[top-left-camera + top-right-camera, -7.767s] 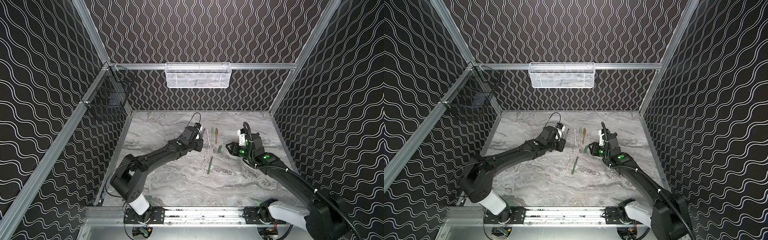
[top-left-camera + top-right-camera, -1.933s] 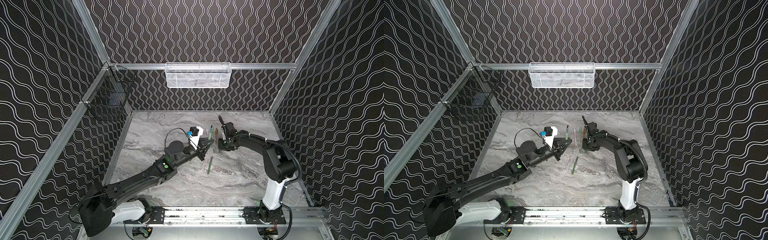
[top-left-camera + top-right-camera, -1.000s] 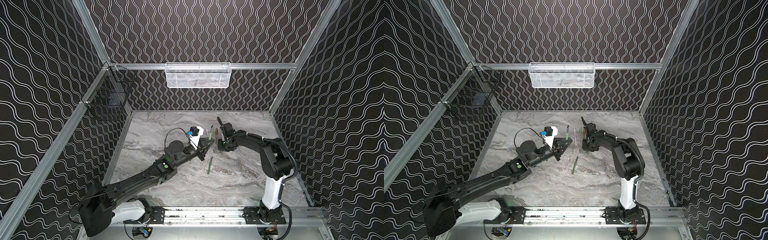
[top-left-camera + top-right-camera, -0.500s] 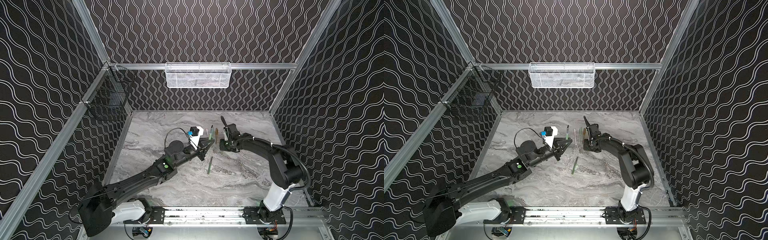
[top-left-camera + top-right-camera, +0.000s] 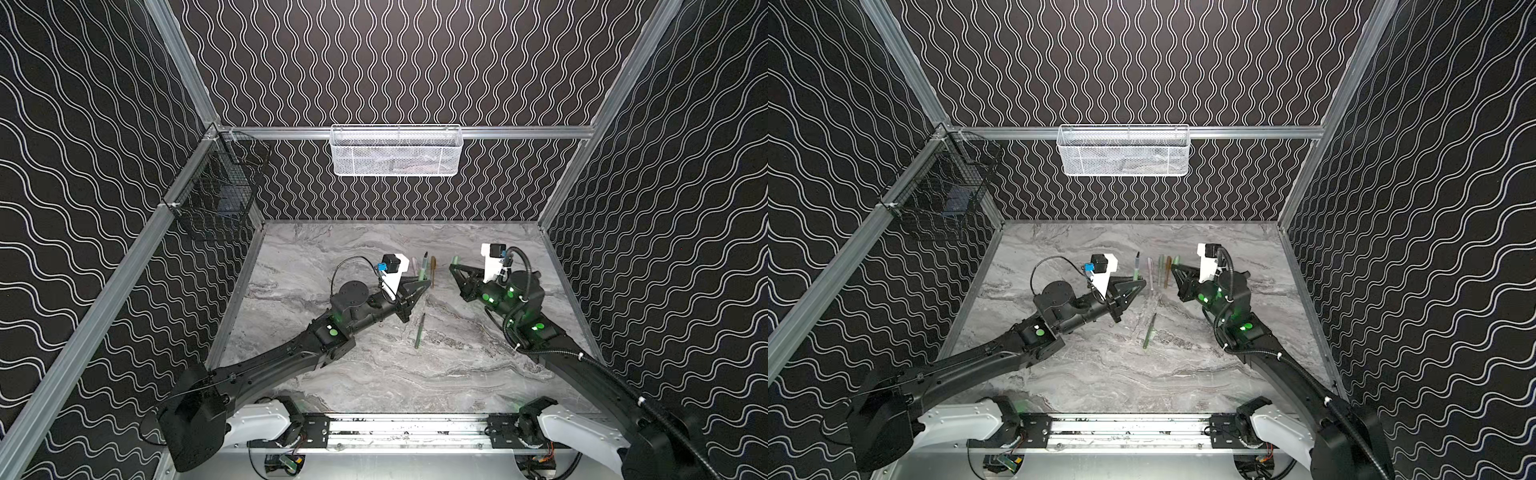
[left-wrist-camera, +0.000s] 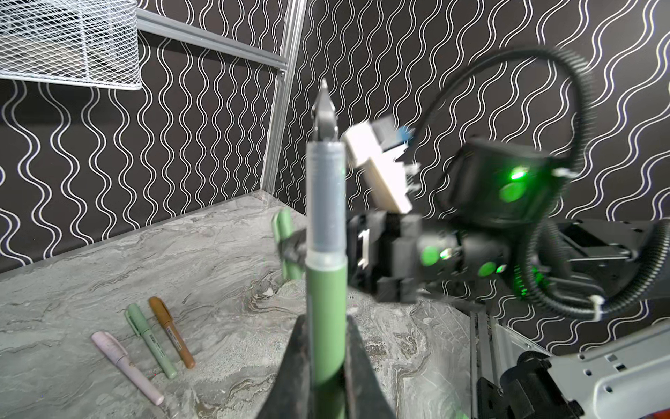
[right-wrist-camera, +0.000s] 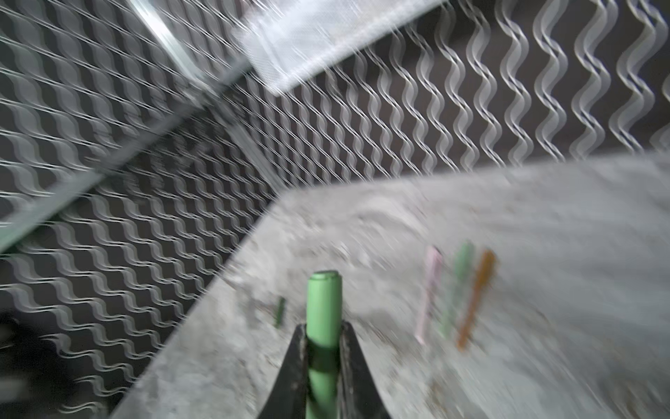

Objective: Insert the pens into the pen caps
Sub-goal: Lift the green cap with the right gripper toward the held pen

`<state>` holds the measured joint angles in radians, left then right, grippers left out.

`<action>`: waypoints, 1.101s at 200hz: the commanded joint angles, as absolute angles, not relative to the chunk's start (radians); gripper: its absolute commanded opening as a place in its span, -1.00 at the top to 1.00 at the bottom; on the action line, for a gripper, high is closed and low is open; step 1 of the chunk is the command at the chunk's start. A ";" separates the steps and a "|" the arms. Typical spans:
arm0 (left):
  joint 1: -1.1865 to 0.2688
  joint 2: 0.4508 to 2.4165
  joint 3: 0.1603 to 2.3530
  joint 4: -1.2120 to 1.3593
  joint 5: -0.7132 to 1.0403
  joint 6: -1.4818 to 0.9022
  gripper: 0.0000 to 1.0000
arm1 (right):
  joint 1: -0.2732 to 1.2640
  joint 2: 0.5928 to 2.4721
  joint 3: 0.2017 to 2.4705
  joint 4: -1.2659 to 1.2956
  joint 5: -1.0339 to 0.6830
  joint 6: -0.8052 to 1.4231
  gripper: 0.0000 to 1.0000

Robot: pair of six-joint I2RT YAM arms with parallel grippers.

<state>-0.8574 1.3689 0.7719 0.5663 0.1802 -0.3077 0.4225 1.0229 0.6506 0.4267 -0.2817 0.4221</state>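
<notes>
change: right gripper (image 5: pixel 455 271) lifts off the table (image 5: pixel 374 374) near the capped pens (image 6: pixel 150 341), clamped on a green cap (image 7: pixel 323 308).
left gripper (image 6: pixel 325 326): closed on a light green pen (image 6: pixel 325 254) (tip bare).
meaning: cap and pen both raised, apart; joining likely next.

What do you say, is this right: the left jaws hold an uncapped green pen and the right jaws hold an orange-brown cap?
Not quite. The cap in the right jaws is green, not orange-brown; the right wrist view shows it. The left jaws do hold an uncapped green pen.
</notes>
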 commanded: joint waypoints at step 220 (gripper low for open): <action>-0.880 1.405 0.798 0.583 0.243 -0.319 1.00 | 0.503 1.069 0.777 0.849 -0.483 0.513 0.91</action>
